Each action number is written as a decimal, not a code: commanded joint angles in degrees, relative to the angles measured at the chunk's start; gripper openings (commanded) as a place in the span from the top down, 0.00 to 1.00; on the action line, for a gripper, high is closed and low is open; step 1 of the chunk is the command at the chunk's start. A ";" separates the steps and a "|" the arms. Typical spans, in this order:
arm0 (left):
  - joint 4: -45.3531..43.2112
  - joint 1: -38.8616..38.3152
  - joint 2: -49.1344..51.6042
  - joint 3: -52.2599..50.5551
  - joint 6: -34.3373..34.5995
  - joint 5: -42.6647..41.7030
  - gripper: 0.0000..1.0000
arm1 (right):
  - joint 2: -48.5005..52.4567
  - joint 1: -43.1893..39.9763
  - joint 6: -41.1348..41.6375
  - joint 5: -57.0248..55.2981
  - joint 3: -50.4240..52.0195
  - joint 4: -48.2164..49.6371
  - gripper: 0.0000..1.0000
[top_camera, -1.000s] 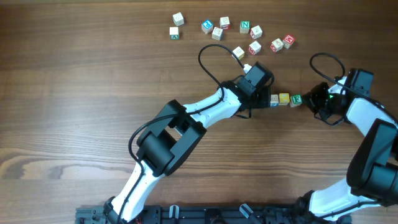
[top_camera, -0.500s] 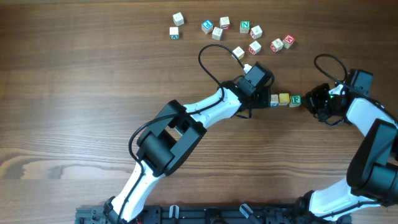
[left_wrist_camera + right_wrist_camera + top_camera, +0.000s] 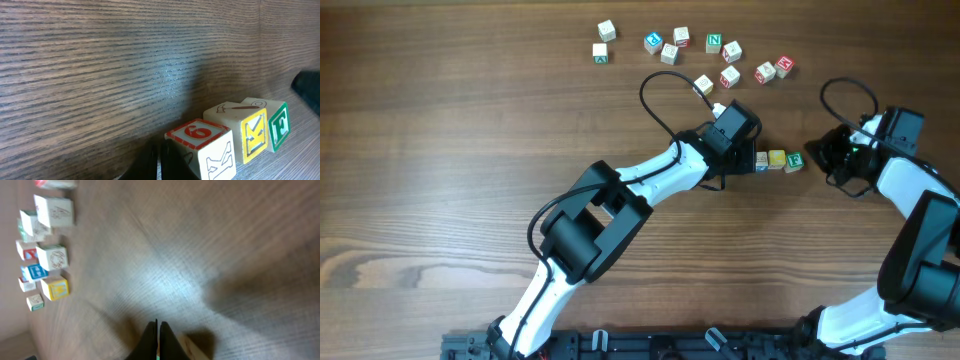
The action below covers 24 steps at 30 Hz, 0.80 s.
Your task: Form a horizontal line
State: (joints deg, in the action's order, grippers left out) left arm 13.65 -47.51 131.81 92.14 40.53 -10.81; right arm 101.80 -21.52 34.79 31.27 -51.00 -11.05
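While pinched together | left end effector point(image 3: 159, 162) just beside pale cube point(image 3: 761, 160) | yellow cube point(image 3: 777, 159), green cube point(image 3: 795, 160) lined rightward | right end effector point(image 3: 157, 340) likewise together

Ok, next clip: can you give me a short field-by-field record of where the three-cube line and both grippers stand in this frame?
line: pale cube, yellow cube, green F cube, in one row across the overhead view
spacing: cubes close together; contact unclear
left gripper: shut, holding nothing, tip beside the pale cube
right gripper: shut, holding nothing, just beyond the green F cube, apart from it
loose cubes: scattered group farther up the table
task state: row looks formed
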 commanded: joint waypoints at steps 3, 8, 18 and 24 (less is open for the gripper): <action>-0.07 -0.22 2.16 -0.33 -1.31 1.25 0.93 | 0.98 1.66 -4.72 0.07 -0.85 6.19 0.95; -1.90 -0.28 2.16 -0.33 -1.31 1.20 0.92 | 0.98 6.21 -2.78 -9.31 -0.85 3.91 0.95; 0.63 -0.28 2.16 -0.33 -0.98 1.20 0.96 | 0.98 6.19 -1.64 -9.11 -0.85 3.82 0.95; 1.31 -0.35 2.16 -0.33 1.31 -1.40 0.96 | 0.98 6.19 -1.79 -8.96 -0.85 3.50 0.95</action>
State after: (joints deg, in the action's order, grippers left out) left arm 13.47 -47.53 132.33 92.60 40.99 -11.05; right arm 101.80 -15.20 32.73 23.03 -51.05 -7.53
